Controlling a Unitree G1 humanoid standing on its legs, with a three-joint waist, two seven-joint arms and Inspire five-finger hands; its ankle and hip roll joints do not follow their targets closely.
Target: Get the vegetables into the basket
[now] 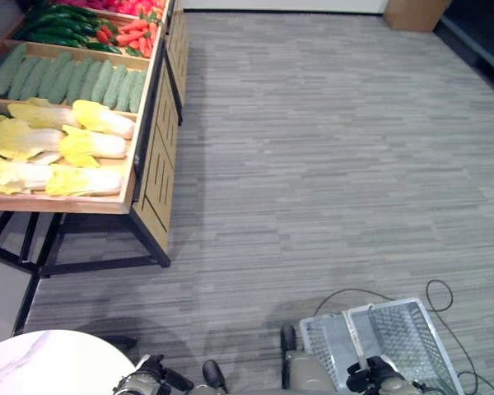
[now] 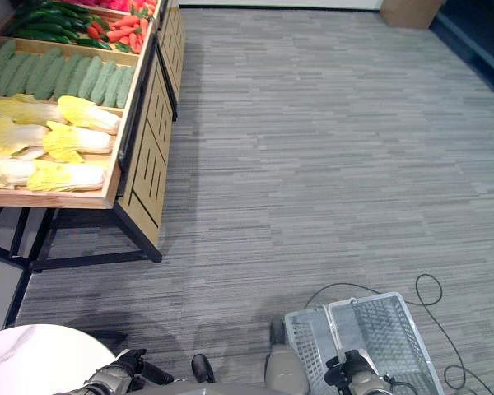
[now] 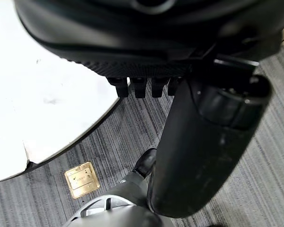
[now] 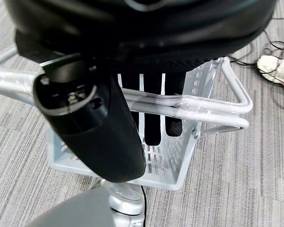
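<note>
Floor: grey striped carpet, takes up most of what the head views show.
Produce stand: wooden, on black legs, sits at the far left with slatted side panels.
Vegetables: all on the stand. Napa cabbages in the nearest bin, pale green cucumbers in the next one back, then dark green cucumbers and red peppers, with pink and red produce furthest off.
Tabletop: round, white marble look, bottom left corner right by the left hand.
Basket: grey plastic, empty as far as I can see, hanging low on the right, well apart from the stand.
Right hand: fingers hooked round the basket handles, thumb on the near side, so it's carrying it.
Left hand: low beside the tabletop edge, fingers wide open, holding nothing.
</note>
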